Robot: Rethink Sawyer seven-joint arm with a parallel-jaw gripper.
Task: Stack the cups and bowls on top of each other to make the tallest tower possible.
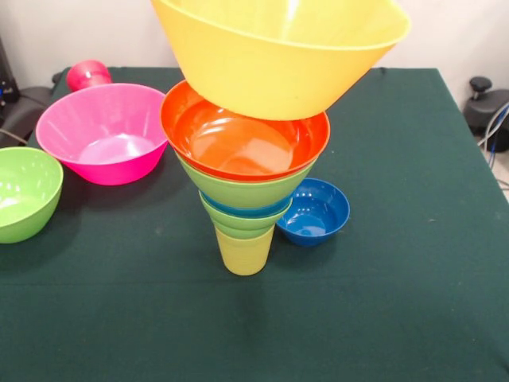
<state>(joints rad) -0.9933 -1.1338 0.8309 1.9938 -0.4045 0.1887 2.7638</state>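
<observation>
the tower [248,187] is standing near the middle of the green table [398,318]. at the bottom, a pale yellow cup [244,251] is sitting upright on the cloth. small green bowls [242,220] are resting in the cup, then a thin blue rim [246,210] is showing, then a wider lime green bowl [242,189] is sitting above that. an orange-red bowl [242,139] is sitting on top of the green one, and i am seeing right down into it. a big yellow bowl [278,56] is sitting highest, tilting, with its bottom over the far side of the orange-red bowl; its top is going past the edge of the picture. a dark blue bowl [316,211] is sitting on the table just beside the tower. a big pink bowl [107,131] is sitting well apart from the tower, and a red cup [87,74] is sitting behind it. another lime green bowl [24,191] is sitting at the edge, near the pink one. my jaws are not showing anywhere here, so i cannot tell if they are apart or together.
</observation>
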